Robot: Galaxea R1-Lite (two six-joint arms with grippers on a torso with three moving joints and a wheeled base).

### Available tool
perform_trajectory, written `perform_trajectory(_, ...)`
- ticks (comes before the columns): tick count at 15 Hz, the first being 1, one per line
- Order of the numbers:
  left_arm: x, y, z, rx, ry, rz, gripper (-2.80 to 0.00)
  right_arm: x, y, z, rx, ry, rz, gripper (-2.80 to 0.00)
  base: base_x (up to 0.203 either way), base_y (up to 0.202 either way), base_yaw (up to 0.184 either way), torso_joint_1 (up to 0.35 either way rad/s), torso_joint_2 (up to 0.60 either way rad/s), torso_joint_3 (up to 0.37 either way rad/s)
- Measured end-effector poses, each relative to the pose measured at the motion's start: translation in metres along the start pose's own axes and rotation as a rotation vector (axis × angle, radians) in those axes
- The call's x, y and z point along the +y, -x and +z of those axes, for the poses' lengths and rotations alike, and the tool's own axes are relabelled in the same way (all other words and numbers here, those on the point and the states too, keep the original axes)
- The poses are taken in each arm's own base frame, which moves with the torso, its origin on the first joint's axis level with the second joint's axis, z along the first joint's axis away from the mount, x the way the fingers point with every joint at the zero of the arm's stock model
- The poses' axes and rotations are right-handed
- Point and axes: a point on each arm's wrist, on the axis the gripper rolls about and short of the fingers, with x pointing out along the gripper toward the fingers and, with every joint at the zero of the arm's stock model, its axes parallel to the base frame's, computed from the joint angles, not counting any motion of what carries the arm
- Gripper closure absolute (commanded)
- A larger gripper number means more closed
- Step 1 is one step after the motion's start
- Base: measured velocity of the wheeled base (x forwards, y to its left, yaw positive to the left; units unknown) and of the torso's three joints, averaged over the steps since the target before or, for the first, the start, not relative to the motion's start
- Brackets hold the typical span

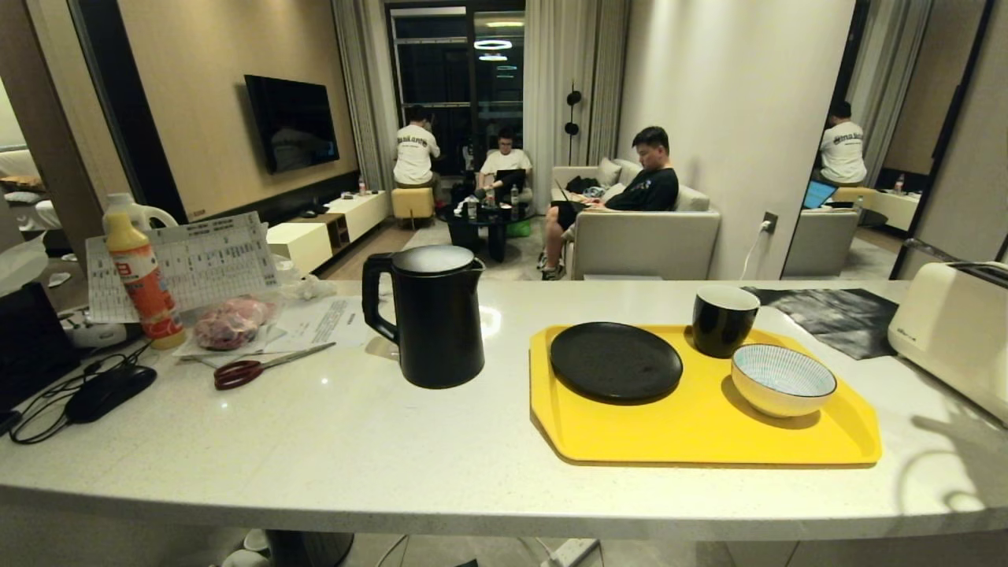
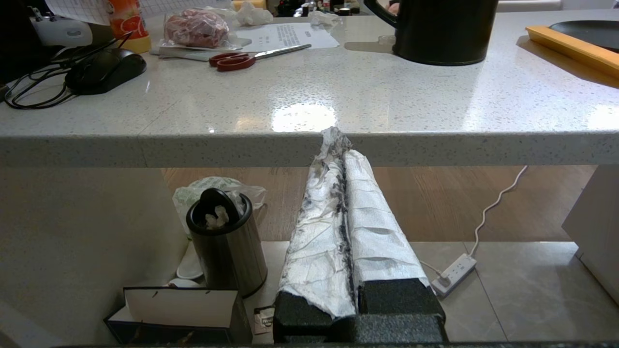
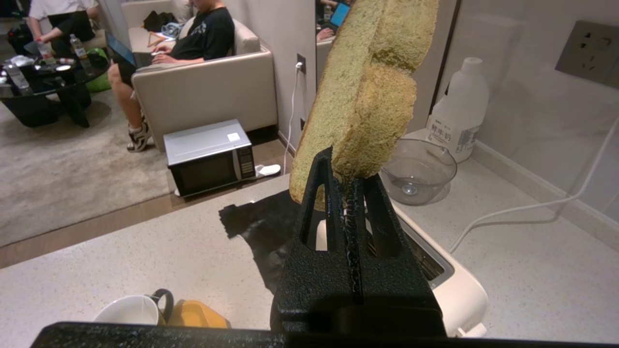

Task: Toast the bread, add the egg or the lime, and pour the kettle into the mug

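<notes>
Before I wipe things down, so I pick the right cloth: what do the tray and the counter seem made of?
The tray looks like moulded plastic: even yellow, matte, with a rounded raised rim. The counter looks like polished stone or quartz composite: pale, finely speckled, with glossy glints from the lights. Which of the two it is cannot be told.

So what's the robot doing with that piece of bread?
The right gripper has its fingers shut on the bread, holding the slice up above the white toaster. The bread is not in the slot yet. The left gripper is shut and empty, parked below the counter edge. The kettle, the mug and the yellow tray sit untouched on the counter.
</notes>
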Motion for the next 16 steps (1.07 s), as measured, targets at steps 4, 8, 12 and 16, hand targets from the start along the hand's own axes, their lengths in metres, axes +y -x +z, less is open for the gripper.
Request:
perform_trajectory(4, 0.0, 0.0, 0.0, 0.0, 0.0, 0.0, 0.0, -0.004, 0.014, 0.0, 0.001, -0.001, 0.001, 0.0, 0.0, 0.0, 0.0, 0.0, 0.0, 0.0)
perform_trajectory(8, 0.0, 0.0, 0.0, 0.0, 0.001, 0.0, 0.0, -0.006, 0.022, -0.003, 0.009, 0.001, 0.001, 0.0, 0.0, 0.0, 0.0, 0.0, 0.0, 0.0)
perform_trajectory(12, 0.0, 0.0, 0.0, 0.0, 0.0, 0.0, 0.0, -0.007, 0.025, -0.004, 0.013, 0.006, 0.001, 0.0, 0.0, 0.0, 0.0, 0.0, 0.0, 0.0)
perform_trajectory(16, 0.0, 0.0, 0.0, 0.0, 0.0, 0.0, 0.0, -0.011, 0.025, -0.013, 0.045, 0.068, -0.014, 0.0, 0.0, 0.0, 0.0, 0.0, 0.0, 0.0)
